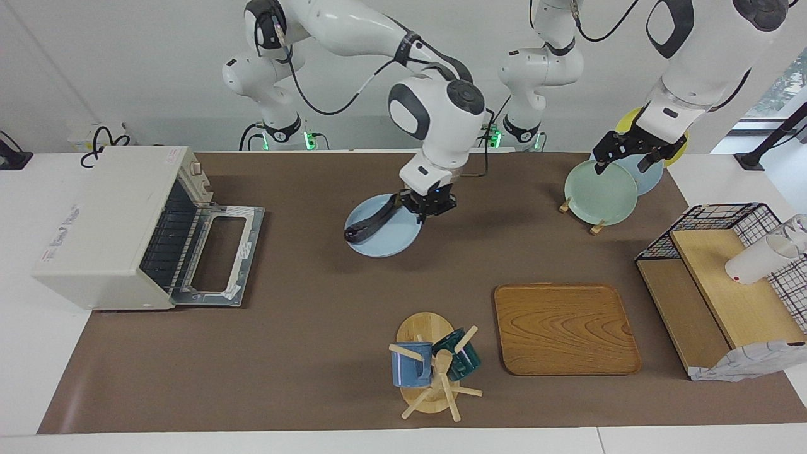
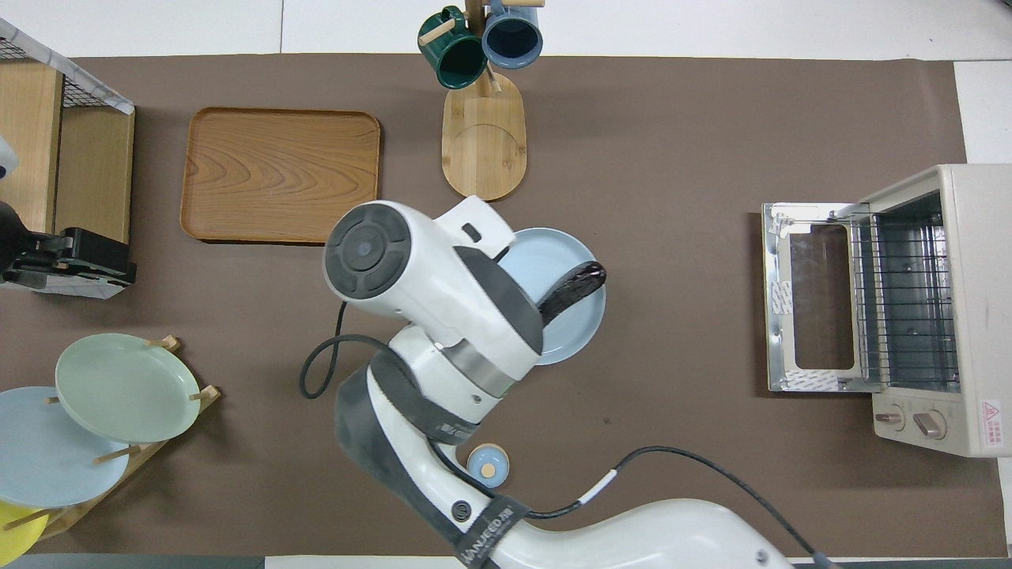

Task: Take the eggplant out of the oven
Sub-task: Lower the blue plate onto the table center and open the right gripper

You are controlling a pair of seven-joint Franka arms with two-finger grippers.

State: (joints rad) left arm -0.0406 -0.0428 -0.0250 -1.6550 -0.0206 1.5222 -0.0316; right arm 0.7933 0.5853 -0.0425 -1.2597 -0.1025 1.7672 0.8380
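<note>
The dark eggplant (image 1: 372, 224) is held over a light blue plate (image 1: 391, 243) at the middle of the table, outside the oven; it also shows in the overhead view (image 2: 573, 288) over the plate (image 2: 569, 340). My right gripper (image 1: 429, 214) is low over the plate's edge at the eggplant's end nearer the robots; the eggplant is in its grip. In the overhead view the wrist hides it. The cream-white oven (image 1: 107, 221) stands at the right arm's end, its door (image 1: 220, 252) folded down, and its wire rack (image 2: 909, 300) is bare. My left gripper (image 1: 621, 161) waits open over the plate rack.
A rack of plates (image 1: 599, 192) stands under the left gripper. A wooden tray (image 1: 564, 328) and a mug tree (image 1: 435, 366) with two mugs lie farther from the robots. A black wire basket (image 1: 731, 221) with wooden boards and a white cup stands at the left arm's end.
</note>
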